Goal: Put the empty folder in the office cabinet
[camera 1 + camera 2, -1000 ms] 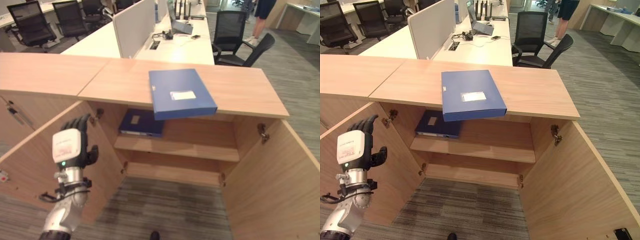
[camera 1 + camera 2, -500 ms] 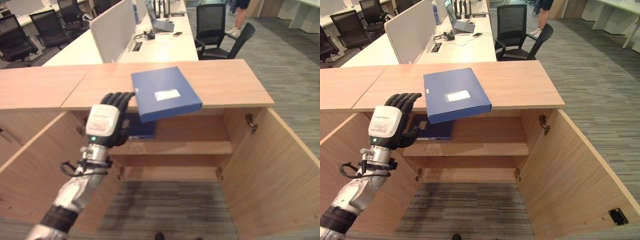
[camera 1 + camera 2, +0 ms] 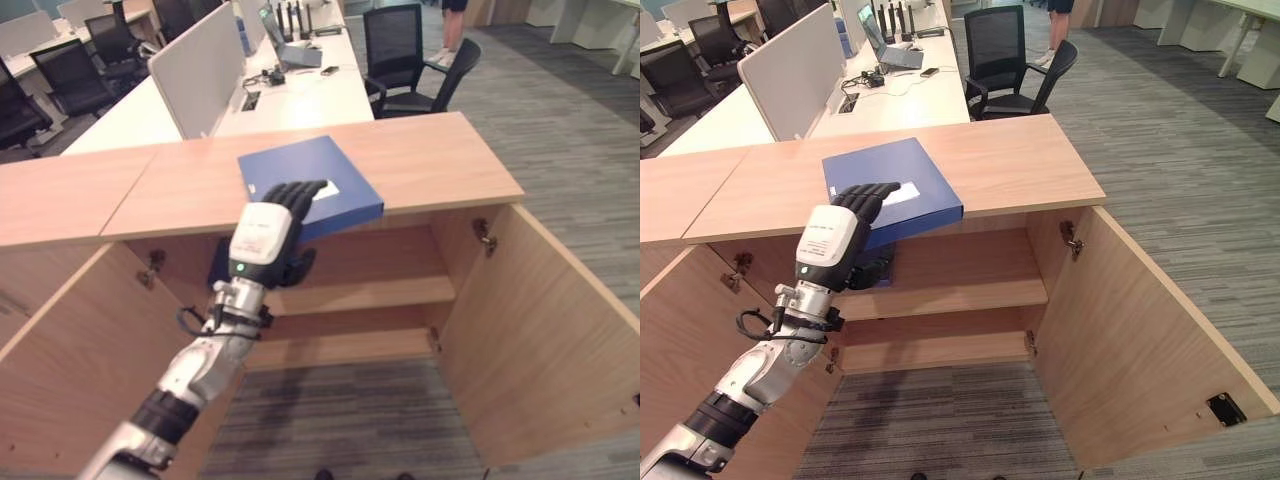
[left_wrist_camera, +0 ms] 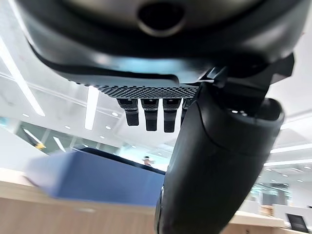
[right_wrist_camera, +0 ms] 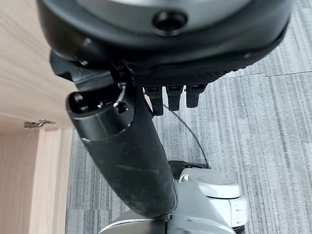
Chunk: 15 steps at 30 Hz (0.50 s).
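Blue folder overhangs cabinet top; left hand open beside it.

Silver-grey arm, dark left hand, white back plate

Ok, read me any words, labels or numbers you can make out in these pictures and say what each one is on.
None can be read.
White label on the blue folder on the cabinet top: no legible text, partly covered by the left hand.
White plate on the back of the left hand: print too small to read.
Second folder on the shelf: any label is too dark to tell.
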### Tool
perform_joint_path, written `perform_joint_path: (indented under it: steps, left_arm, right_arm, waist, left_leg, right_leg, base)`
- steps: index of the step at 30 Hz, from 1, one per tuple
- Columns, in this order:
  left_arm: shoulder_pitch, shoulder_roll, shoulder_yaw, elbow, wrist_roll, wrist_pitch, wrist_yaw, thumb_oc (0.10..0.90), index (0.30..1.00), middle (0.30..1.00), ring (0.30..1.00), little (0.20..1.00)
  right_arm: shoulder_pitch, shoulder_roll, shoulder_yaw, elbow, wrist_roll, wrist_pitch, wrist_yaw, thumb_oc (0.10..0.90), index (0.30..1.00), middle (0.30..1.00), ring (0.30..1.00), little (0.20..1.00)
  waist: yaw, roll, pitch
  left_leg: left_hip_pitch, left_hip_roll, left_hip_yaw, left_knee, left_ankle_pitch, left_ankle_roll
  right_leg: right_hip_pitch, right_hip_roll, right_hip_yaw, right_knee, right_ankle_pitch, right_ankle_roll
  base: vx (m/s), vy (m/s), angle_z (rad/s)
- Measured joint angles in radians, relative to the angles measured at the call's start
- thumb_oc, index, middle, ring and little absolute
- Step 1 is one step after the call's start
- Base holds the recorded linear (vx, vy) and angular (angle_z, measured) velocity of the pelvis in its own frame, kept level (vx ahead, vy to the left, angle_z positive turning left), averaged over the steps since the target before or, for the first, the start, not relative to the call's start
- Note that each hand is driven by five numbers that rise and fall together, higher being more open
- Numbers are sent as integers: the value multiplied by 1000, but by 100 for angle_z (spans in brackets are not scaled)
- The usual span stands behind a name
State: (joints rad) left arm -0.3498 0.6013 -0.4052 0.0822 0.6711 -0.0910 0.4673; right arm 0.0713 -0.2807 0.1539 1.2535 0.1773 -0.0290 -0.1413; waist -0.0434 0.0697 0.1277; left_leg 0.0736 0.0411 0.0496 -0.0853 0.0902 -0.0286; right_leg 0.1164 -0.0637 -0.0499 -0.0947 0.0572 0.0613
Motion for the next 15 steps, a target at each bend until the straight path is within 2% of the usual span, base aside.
perform_joint_path:
  steps: [15]
  left_arm:
    - [-82,-1,-88,117,0,6,-5,800,900,900,900,900]
  right_arm:
    - [5,-7,-2,10,1,2,-11,800,900,900,900,900]
  waist:
    - [-12,-2,1]
  left_leg:
    - [13,3,15,0,-10,-8]
  right_leg:
    - [2,2,15,0,2,2]
  base:
    - [4,0,-2]
